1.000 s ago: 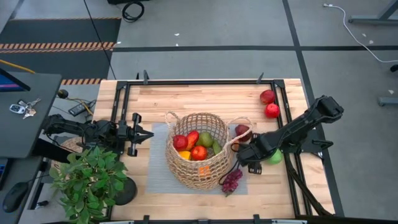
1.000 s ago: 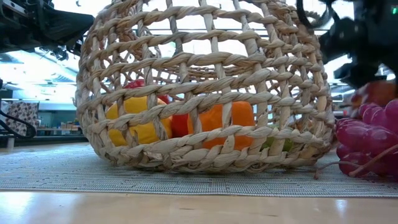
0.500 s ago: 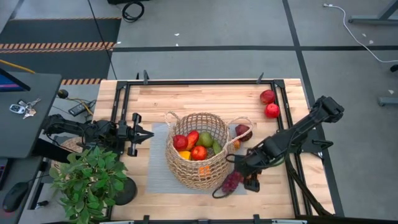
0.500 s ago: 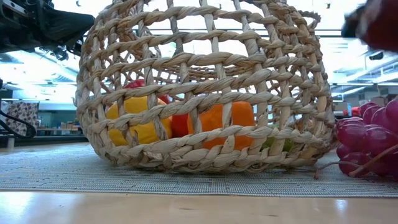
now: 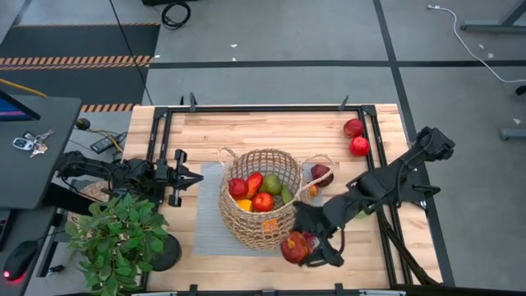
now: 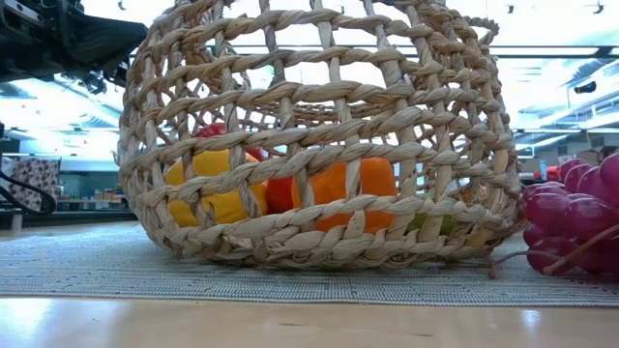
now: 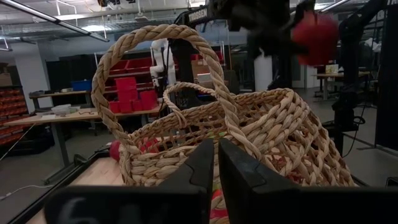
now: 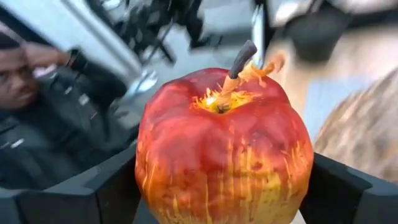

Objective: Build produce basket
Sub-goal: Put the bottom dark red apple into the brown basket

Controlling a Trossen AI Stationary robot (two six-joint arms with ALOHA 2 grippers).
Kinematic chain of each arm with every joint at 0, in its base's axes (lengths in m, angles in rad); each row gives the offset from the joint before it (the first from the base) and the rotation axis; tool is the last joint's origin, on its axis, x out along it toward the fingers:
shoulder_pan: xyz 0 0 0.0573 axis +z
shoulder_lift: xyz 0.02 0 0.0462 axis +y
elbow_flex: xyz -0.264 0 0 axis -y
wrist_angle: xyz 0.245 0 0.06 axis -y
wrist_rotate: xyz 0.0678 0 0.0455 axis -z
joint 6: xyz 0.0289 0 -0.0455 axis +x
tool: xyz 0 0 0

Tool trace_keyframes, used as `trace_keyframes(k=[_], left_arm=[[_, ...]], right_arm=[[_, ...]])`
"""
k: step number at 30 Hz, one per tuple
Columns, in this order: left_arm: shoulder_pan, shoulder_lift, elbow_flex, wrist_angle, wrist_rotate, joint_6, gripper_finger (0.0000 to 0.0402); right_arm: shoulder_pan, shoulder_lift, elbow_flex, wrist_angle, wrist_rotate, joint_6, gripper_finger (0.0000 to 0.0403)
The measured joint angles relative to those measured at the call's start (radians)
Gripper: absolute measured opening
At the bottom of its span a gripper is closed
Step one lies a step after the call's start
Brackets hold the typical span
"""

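Note:
The tan wicker basket stands on a grey mat at the table's middle, with red, green, yellow and orange fruit inside; it fills the low view. My right gripper is shut on a red apple in the air off the basket's near right side. Purple grapes lie on the mat to the basket's right; in the high view my right gripper hides them. My left gripper is shut and empty, level at the basket's left handle. My right gripper pinches the red apple by its two opposite sides between its two fingers. Its stem end faces back toward the wrist. The arm comes from the table's right. The apple is lifted clear and, in the left wrist view, shows above the basket's rim.
Two red apples lie at the far right. A dark red apple lies by the basket's right handle, and a green apple shows partly under my right arm. A potted plant stands at the near left. A person is off the table's near side.
My right gripper has risen with the red apple and gone toward the table's near edge and left, from beside the basket's right handle to its near right side. It has left the low view. The basket and grapes have stayed put.

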Motion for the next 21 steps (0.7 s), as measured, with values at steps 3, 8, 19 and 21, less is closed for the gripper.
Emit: trace_keyframes(k=[3,8,19,21], left_arm=[[0.0,0.0,0.0,0.0,0.0,0.0,0.0034],[0.0,0.0,0.0,0.0,0.0,0.0,0.0029],[0.0,0.0,0.0,0.0,0.0,0.0,0.0032],[0.0,0.0,0.0,0.0,0.0,0.0,0.0034]], right_arm=[[-0.013,0.0,0.047,0.018,0.102,-0.104,0.0349],[-0.042,0.0,0.091,0.047,0.384,-0.297,0.035],[-0.161,0.0,0.108,0.04,0.717,-0.424,0.035],[-0.181,0.0,0.108,0.04,0.734,-0.425,0.0351]])
